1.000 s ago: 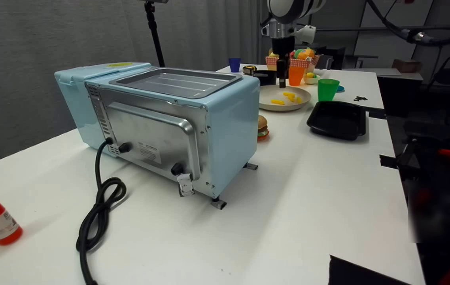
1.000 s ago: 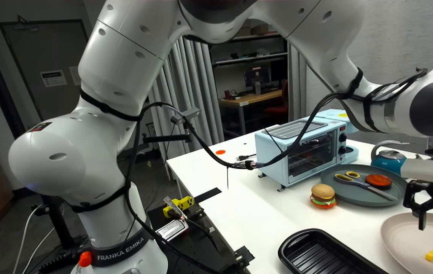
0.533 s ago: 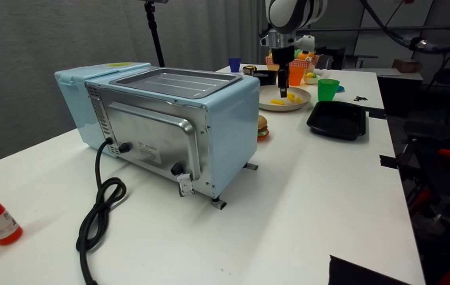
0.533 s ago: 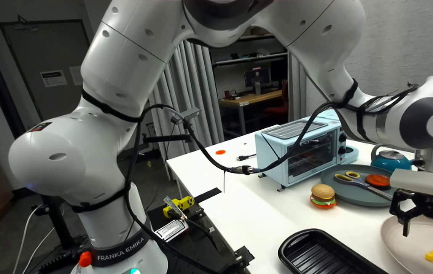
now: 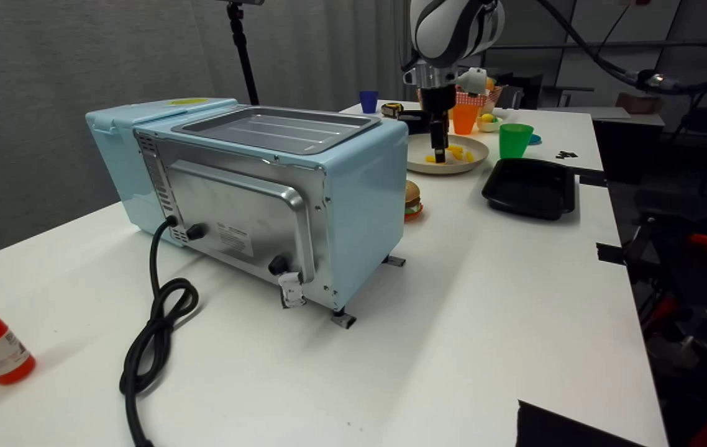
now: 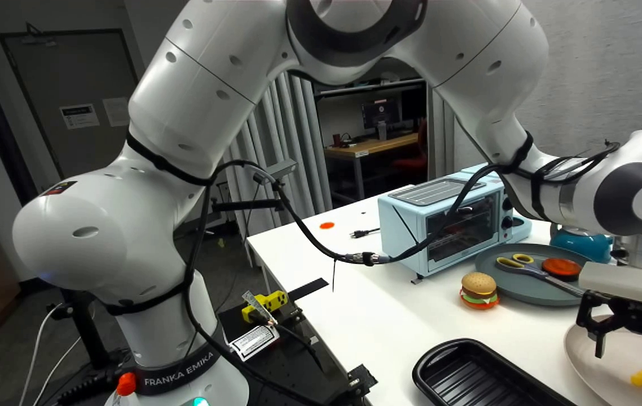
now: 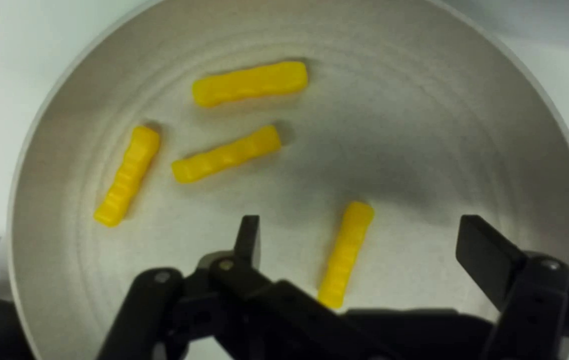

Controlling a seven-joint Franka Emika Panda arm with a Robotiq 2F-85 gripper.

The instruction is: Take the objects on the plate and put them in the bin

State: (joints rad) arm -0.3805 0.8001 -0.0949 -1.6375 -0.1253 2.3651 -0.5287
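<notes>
While the pincer (image 7: 359, 235) stands over the plate (image 7: 404, 110) with jaws spread, one yellow stick (image 7: 346, 255) appears between them in the wrist view. Three further sticks (image 7: 227, 154) lie on the plate. Near it is a black tray (image 5: 530, 188); farther from the plate, a toaster oven (image 5: 248, 205).

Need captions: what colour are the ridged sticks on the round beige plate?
The ridged sticks are yellow, clearest in the wrist view.

Grey curtain (image 6: 300, 138), dark door (image 6: 73, 79); wooden desk (image 6: 386, 144), shelf (image 6: 366, 87) above
</notes>
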